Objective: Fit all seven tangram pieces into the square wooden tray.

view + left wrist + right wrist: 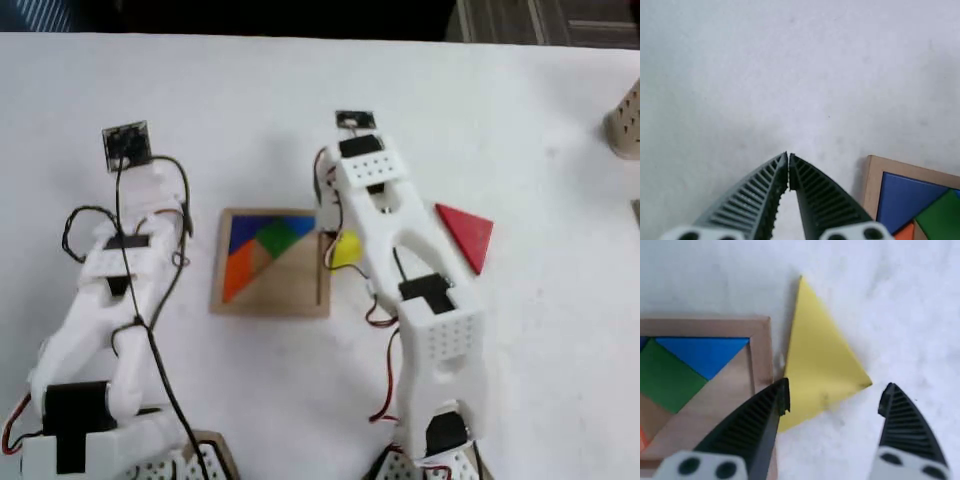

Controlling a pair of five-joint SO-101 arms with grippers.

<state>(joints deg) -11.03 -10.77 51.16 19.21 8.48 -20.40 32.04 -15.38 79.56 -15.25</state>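
Hovering over bare desk just left of the tray, the left gripper (789, 156) has its fingers pressed together with nothing between them. Judgement: it is parked clear of the work so the other arm has room.

The tray (268, 310) lies flat mid-desk between the two arms. Blue piece (243, 234), green piece (280, 236) and orange piece (238, 270) sit inside, packed toward its far and left sides. The near-right part of the floor is bare wood, so the task is partly done; an exact count of seated pieces cannot be made out.

The yellow triangle (820, 365) lies flat on the desk just beside the tray's right rim; whether it touches the rim is unclear. The right gripper (835, 392) hangs above it, fingers spread wide, one over the edge nearest the tray and the other past the outer corner. Judgement: the straddle suits a pinch across the triangle, and its place beside the rim leaves a short transfer into the bare area.

The red triangle (467, 235) lies flat further right, beyond the right arm, well apart from the tray, not yet handled.
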